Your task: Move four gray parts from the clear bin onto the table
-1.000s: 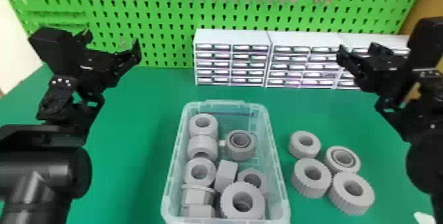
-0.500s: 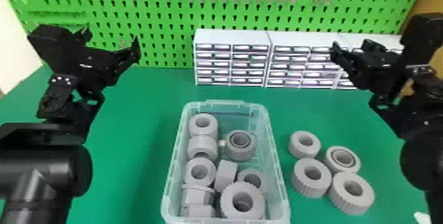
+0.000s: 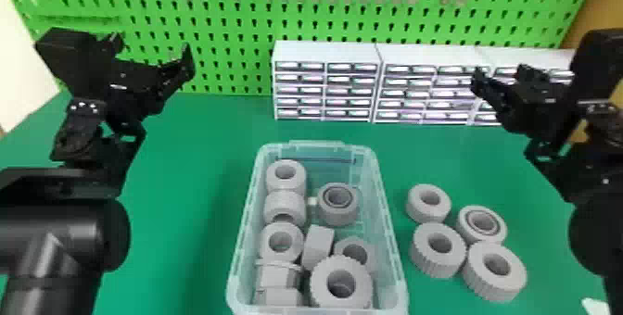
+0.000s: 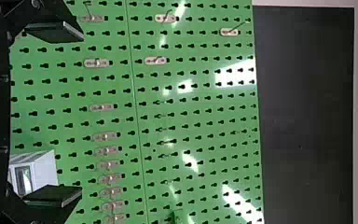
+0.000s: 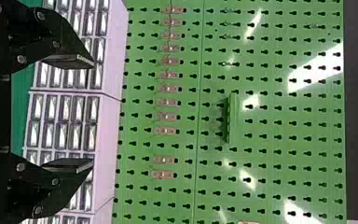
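In the head view, the clear bin (image 3: pixel 391 249) stands on the green table with several gray parts (image 3: pixel 340 281) inside: rings, a block and others. Four gray rings (image 3: pixel 438 249) lie on the table to its right. My left gripper (image 3: pixel 153 50) is raised over the table's left side, far from the bin. My right gripper (image 3: pixel 503 75) is held up at the right, in front of the drawer units. From the wrists, my left gripper (image 4: pixel 81 114) is open wide with nothing between its fingers, and my right gripper (image 5: pixel 93 114) stands open and empty too.
White drawer cabinets (image 3: pixel 327 50) line the back of the table behind the bin. Behind them rises a green pegboard (image 3: pixel 232 17) with metal hooks. A small white object (image 3: pixel 598 307) lies at the lower right.
The right arm has come down a little in the head view. My left arm has barely moved, and the bin and gray parts are where they were.
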Controlling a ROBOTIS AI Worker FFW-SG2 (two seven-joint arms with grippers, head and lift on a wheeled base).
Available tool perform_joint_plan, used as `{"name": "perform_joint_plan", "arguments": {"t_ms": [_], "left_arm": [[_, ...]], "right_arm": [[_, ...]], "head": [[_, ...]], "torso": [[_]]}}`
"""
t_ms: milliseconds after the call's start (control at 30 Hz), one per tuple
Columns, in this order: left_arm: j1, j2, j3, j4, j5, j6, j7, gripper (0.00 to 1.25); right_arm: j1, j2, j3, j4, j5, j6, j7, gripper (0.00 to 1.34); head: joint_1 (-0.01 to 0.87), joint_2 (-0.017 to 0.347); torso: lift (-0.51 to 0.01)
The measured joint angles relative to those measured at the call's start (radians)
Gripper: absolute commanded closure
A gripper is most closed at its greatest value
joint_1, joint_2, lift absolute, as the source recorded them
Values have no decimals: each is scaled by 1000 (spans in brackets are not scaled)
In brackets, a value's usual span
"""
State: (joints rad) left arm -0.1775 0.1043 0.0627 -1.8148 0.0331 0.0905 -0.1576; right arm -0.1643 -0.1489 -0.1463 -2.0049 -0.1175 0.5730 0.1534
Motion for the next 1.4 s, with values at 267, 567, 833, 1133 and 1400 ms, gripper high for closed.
{"name": "perform_joint_plan", "arguments": {"t_ms": [267,567,833,1133,1400], "left_arm": [[7,0,-4,0,6,0,0,130],[5,0,-8,1,11,0,0,130],[3,1,-12,6,16,0,0,130],[4,1,-18,6,18,0,0,131],[10,1,-21,6,17,0,0,131]], "right_arm": [[6,-3,-3,0,-2,0,0,512],[6,-6,-7,0,-7,1,0,512],[10,-7,-7,0,-7,1,0,512],[11,-6,-12,0,-7,1,0,512],[12,-6,-15,-2,-8,0,0,512]], "head": [[678,34],[678,34],[678,34],[678,34],[678,34]], "torso": [[-50],[-50],[-50],[-50],[-50]]}}
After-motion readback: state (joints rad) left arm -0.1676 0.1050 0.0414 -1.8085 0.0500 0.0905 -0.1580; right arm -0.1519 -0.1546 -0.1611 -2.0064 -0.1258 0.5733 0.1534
